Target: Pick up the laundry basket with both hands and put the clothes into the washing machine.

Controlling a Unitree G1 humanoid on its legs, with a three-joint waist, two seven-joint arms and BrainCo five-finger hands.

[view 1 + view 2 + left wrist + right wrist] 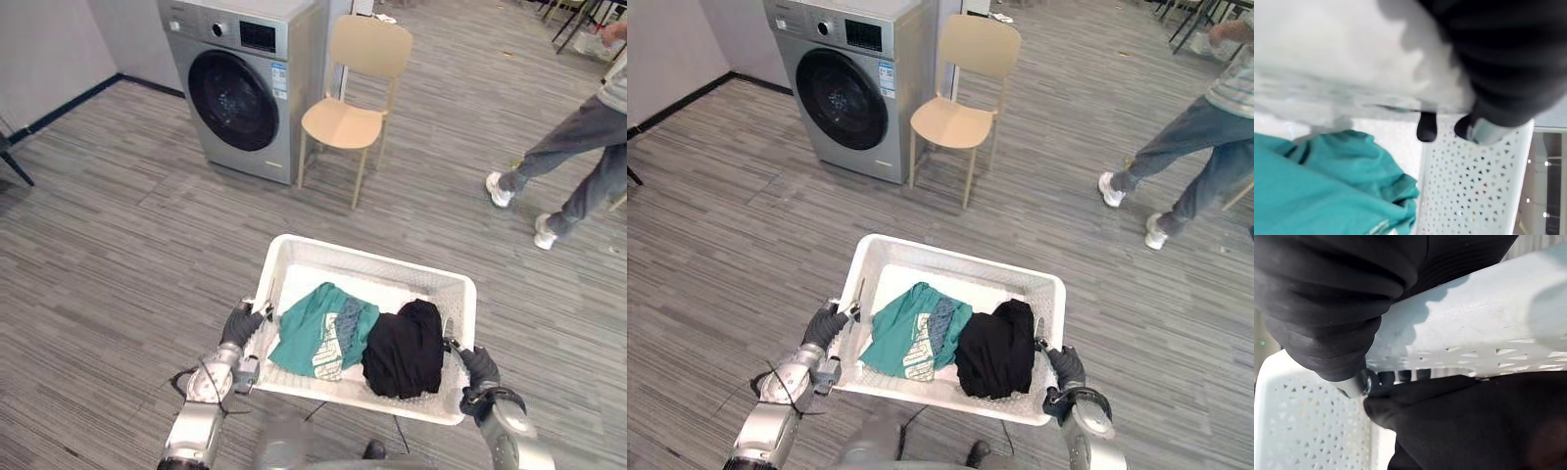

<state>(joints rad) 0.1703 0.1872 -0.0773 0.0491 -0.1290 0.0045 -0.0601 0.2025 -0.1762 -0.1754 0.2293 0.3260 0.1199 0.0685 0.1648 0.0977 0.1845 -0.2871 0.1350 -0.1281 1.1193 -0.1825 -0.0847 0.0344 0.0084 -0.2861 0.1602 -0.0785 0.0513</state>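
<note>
A white perforated laundry basket (362, 257) sits between my two hands, just in front of me. In it lie a teal garment (318, 328) on the left and a black garment (404, 351) on the right. My left hand (240, 328) grips the left rim, and its dark fingertips (1426, 128) curl over the edge into the basket. On the right rim is my right hand (477, 370), with fingertips (1386, 378) hooked under the rim beside the black garment (1474, 421). The silver washing machine (240, 88) stands far ahead on the left with its round door closed.
A light wooden chair (348, 117) stands right next to the washer. A person (578, 147) in grey trousers and white shoes is walking at the far right. Grey plank floor stretches between me and the washer.
</note>
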